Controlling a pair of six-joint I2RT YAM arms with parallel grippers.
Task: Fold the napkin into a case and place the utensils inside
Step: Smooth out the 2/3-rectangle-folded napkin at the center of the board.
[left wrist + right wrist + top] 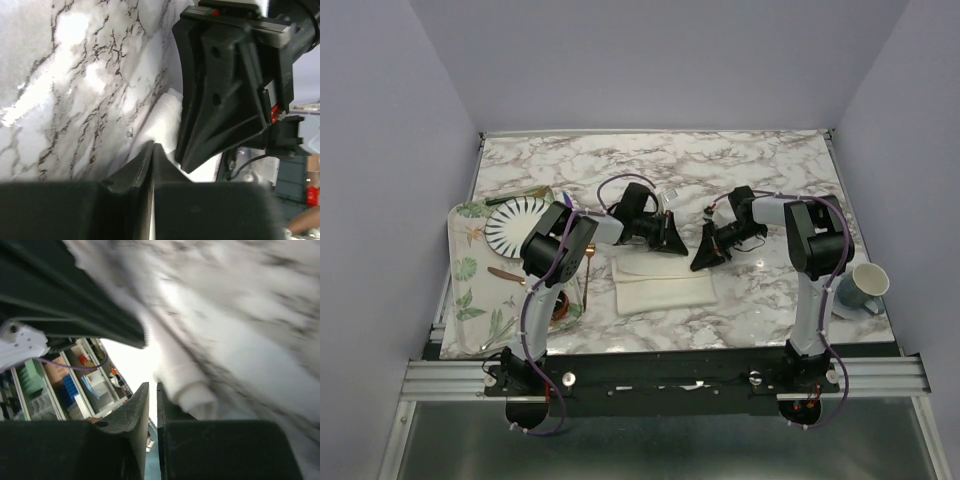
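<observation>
The cream napkin [662, 284] lies folded into a long rectangle on the marble in front of the arms. My left gripper [672, 243] hangs over its far edge with its jaws pressed together, and the napkin [167, 107] shows just beyond the fingertips [153, 146]. My right gripper [700, 263] is close beside it at the napkin's far right corner. Its jaws [152, 385] stand almost together with only a thin slit and nothing between them. A rolled edge of the napkin [192, 390] lies to their left. A thin gold utensil handle [589, 268] shows by the tray.
A leaf-patterned tray [465, 270] at the left holds a striped plate [515, 225] and a copper utensil [505, 274]. A pale cup [863, 285] stands at the right edge. The two grippers are only a finger's width apart.
</observation>
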